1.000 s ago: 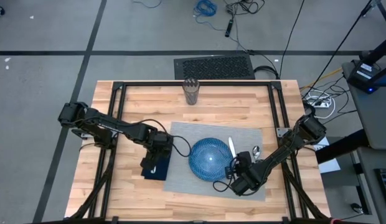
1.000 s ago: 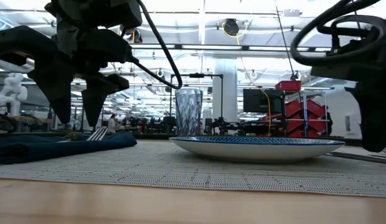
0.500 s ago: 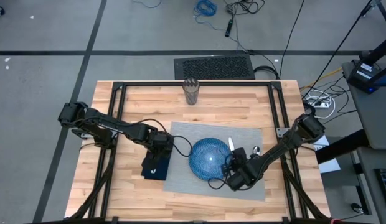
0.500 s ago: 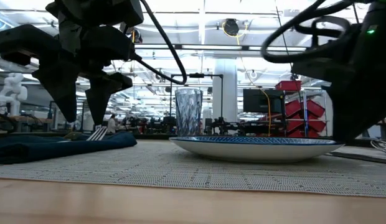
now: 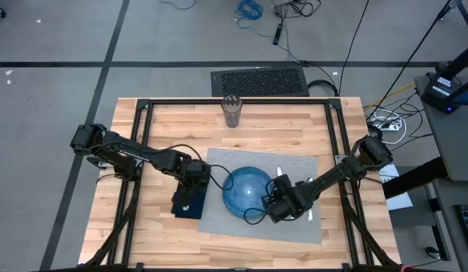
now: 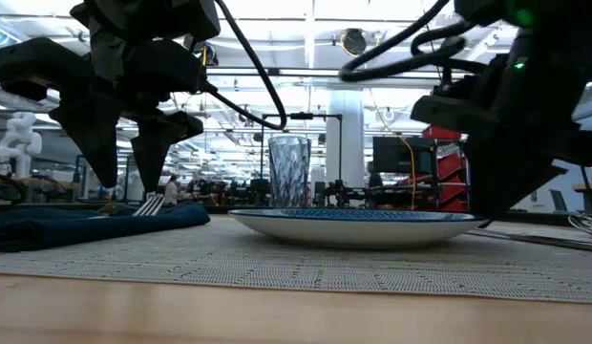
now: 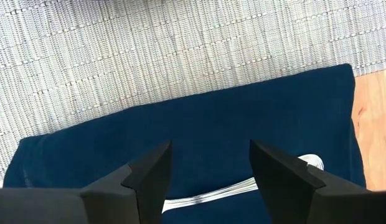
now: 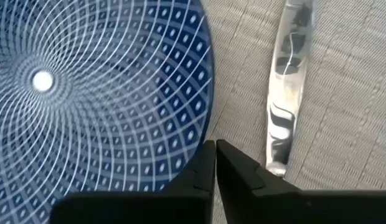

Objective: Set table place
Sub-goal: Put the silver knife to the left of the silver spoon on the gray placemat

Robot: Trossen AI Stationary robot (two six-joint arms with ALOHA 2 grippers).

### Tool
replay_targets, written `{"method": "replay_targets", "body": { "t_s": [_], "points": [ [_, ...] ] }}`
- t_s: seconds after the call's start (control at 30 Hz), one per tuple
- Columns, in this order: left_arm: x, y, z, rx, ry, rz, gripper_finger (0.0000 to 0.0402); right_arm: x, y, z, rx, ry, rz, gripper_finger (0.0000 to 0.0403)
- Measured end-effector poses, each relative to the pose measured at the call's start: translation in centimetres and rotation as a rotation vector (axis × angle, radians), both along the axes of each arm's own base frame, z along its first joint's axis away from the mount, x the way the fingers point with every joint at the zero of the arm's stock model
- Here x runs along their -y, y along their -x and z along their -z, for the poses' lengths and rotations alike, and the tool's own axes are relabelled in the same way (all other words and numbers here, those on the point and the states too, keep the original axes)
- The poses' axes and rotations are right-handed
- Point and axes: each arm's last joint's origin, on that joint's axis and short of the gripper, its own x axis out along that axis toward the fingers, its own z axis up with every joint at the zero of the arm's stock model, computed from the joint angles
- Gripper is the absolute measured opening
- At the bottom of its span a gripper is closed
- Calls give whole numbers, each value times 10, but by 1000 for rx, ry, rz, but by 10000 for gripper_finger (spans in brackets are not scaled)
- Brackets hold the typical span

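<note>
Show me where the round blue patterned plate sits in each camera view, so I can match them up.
High view: round blue patterned plate at the grey woven placemat's centre.
Low view: plate seen edge-on, centre-right.
Left wrist view: not in it; only the navy blue cloth napkin.
Right wrist view: plate fills the left, right gripper shut at its rim.
Shared landmark: the placemat.

Grey floor (image 5: 60,38) with dark seams surrounds everything. A black mat (image 5: 259,81) lies at the far side, cables (image 5: 283,15) beyond it. Across the hall, ceiling lights (image 6: 306,19) glow above a white pillar (image 6: 349,143) and red racks (image 6: 449,172).
</note>
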Motion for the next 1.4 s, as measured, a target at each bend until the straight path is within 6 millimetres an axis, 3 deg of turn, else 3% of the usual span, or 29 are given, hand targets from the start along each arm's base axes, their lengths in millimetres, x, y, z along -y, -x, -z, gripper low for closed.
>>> {"method": "replay_targets", "body": {
  "t_s": [0.47,1.4],
  "points": [
    [0,0,0,2,0,0,199,23,-11,14,-134,-30,-12,0],
    [0,-1,0,13,2,0,199,31,-2,14,-186,56,62,0]
  ]
}}
